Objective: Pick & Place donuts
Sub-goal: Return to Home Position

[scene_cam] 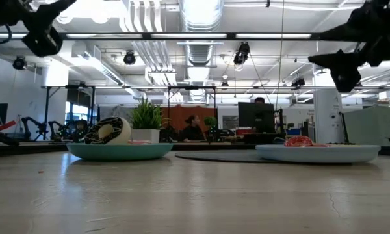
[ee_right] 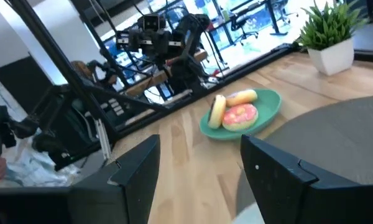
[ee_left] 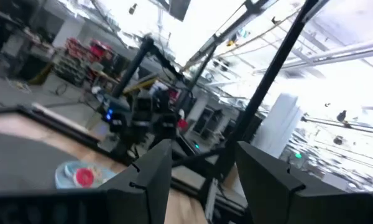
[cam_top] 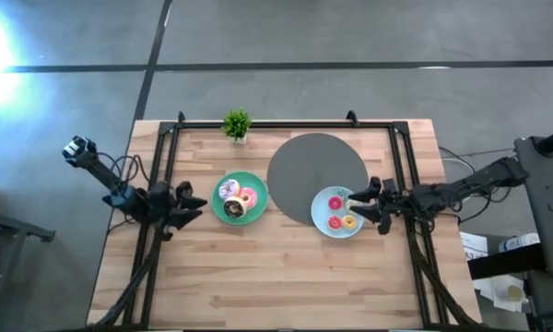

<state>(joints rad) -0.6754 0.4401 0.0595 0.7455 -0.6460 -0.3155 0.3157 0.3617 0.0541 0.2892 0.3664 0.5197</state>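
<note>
Three larger donuts lie on the teal plate (cam_top: 258, 181): lilac-white (cam_top: 229, 190), pink (cam_top: 248, 195) and chocolate brown (cam_top: 234, 210), the brown one tilted up (scene_cam: 107, 132). Tiny donuts, a red one (cam_top: 335, 203) and an orange one (cam_top: 348, 221) among them, lie on the pale blue plate (cam_top: 324, 195). My left gripper (cam_top: 199, 205) hangs open just left of the teal plate. My right gripper (cam_top: 358, 206) is open over the right side of the pale blue plate. Both grippers are raised well above the table in the low view, and nothing sits between the fingers in either wrist view.
A big grey disc (cam_top: 315, 166) lies behind and between the two plates, under the pale blue plate's far edge. A small potted plant (cam_top: 237, 124) stands at the far edge. Black frame rails (cam_top: 161, 157) run along the table's left, right and far sides. Bare wood lies toward the near edge.
</note>
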